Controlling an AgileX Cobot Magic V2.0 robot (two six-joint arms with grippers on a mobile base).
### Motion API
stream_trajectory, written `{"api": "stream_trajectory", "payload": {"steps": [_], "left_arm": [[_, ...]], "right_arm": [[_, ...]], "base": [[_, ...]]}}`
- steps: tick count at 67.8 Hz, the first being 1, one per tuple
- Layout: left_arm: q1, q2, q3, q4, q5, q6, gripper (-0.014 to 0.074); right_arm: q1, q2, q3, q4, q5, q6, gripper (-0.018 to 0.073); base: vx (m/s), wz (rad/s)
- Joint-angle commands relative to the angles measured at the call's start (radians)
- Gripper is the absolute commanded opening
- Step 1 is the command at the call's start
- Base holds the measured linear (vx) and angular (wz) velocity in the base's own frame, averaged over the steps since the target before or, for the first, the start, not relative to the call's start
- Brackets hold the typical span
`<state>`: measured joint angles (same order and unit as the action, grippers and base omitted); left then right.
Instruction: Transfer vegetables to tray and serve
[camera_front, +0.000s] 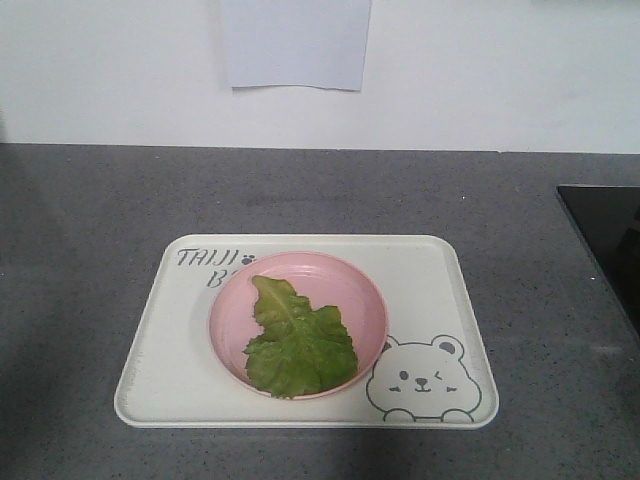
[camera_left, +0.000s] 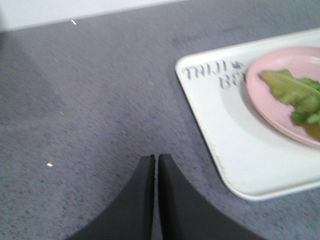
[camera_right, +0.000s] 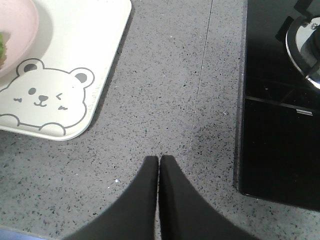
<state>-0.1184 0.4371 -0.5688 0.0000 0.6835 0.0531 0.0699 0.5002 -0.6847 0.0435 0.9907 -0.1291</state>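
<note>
Already the lettuce leaf (camera_front: 297, 345) lies flat in the pink plate (camera_front: 345, 290), which sits mid-tray on the cream tray (camera_front: 160, 370), so the transfer looks done and only serving seems left. Both end effectors, left (camera_left: 155, 159) and right (camera_right: 159, 160), are pressed together and empty, hovering over the grey surface (camera_front: 90, 220) beside the tray's left and right edges.

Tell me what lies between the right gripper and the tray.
Only bare speckled grey countertop separates the right gripper, shut, from the tray; the right wrist view shows it. The black cooktop sits on the opposite side.
</note>
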Motion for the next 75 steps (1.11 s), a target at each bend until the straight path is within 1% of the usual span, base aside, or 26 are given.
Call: {"api": "stream_trajectory", "payload": {"steps": [1,8,12,15,26,35,37,41,48,61,63,75], "left_arm": [[0.026,-0.06,0.061,0.005,-0.181,0.005,-0.0006],[0.042,-0.156,0.212,0.006,-0.376,0.001,-0.0006],[0.045,-0.213,0.297,0.0,-0.454,-0.011,-0.0006],[0.046,-0.252,0.349,0.0,-0.508,-0.037,-0.0006],[0.046,-0.374,0.51,0.0,-0.63,-0.133,-0.0006],[0.046,-0.431,0.612,0.0,-0.711,-0.177,-0.0006],[0.046,-0.444,0.624,0.0,-0.721,-0.184,-0.0006],[0.041,-0.466,0.622,0.0,-0.674,-0.184,-0.0006],[0.042,-0.464,0.623,0.0,-0.664,-0.18,-0.0006],[0.043,-0.464,0.623,0.0,-0.677,-0.178,-0.0006],[0.043,-0.464,0.623,0.0,-0.693,-0.178,-0.0006],[0.043,-0.464,0.623,0.055,-0.7,-0.163,-0.0006]], "right_arm": [[-0.001,0.009,-0.026,-0.001,-0.054,0.002,-0.001],[-0.001,0.009,-0.026,-0.001,-0.054,0.002,-0.001],[-0.001,0.009,-0.026,-0.001,-0.054,0.002,-0.001],[-0.001,0.009,-0.026,-0.001,-0.054,0.002,-0.001],[-0.001,0.009,-0.026,-0.001,-0.054,0.002,-0.001],[-0.001,0.009,-0.026,-0.001,-0.054,0.002,-0.001],[-0.001,0.009,-0.026,-0.001,-0.054,0.002,-0.001],[-0.001,0.009,-0.026,-0.001,-0.054,0.002,-0.001],[-0.001,0.006,-0.026,-0.001,-0.053,0.002,-0.001],[-0.001,0.006,-0.026,-0.001,-0.053,0.002,-0.001],[-0.001,0.006,-0.026,-0.001,-0.053,0.002,-0.001],[-0.001,0.006,-0.026,-0.001,-0.053,0.002,-0.001]], "base": [[0.0,0.0],[0.0,0.0],[0.0,0.0],[0.0,0.0],[0.0,0.0],[0.0,0.0],[0.0,0.0],[0.0,0.0],[0.0,0.0],[0.0,0.0],[0.0,0.0],[0.0,0.0]]}}
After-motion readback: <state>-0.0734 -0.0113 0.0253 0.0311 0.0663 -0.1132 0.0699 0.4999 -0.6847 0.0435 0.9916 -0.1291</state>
